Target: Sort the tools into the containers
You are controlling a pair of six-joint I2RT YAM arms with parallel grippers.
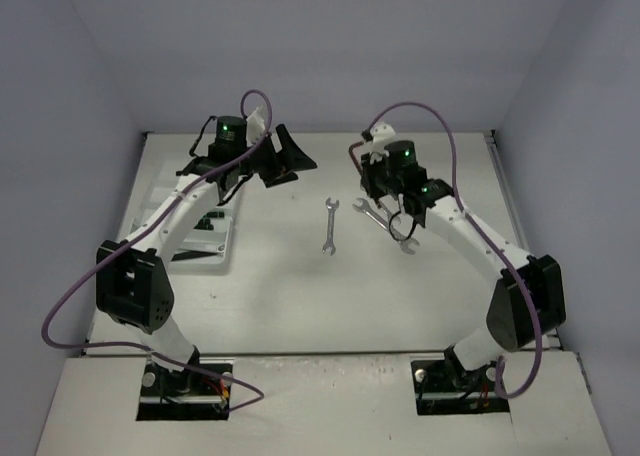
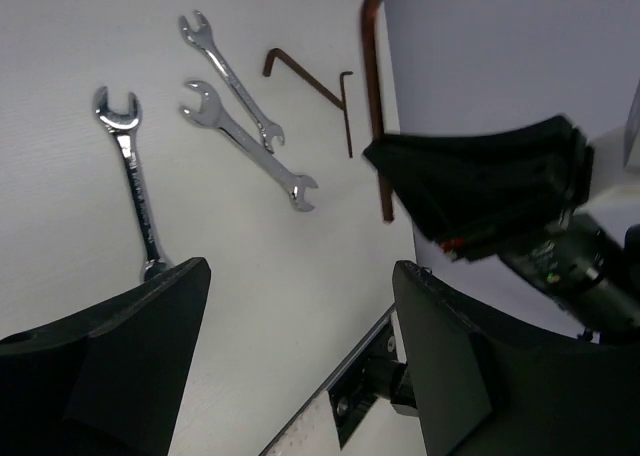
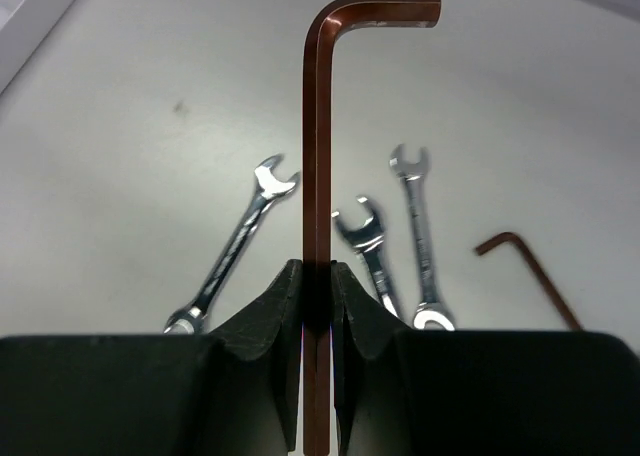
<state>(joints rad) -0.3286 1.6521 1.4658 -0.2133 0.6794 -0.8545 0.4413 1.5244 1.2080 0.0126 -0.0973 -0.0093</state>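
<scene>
1. We are seeing only part of the white tray (image 1: 222, 248); the left arm (image 1: 165, 221) is covering most of it.
2. The right gripper (image 3: 317, 276) is pinching a red-brown hex key (image 3: 318, 126) above three silver wrenches (image 3: 235, 241) that are lying on the table (image 1: 300, 296).
3. The left gripper (image 2: 300, 306) is hanging spread wide, holding nothing.

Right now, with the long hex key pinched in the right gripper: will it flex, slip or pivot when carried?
Likely stiff: the hex key looks like a solid metal bar. Pinched by the right gripper with a long overhang, its glossy shank may pivot or slide in quick moves. The bent end should stop it rolling.
</scene>
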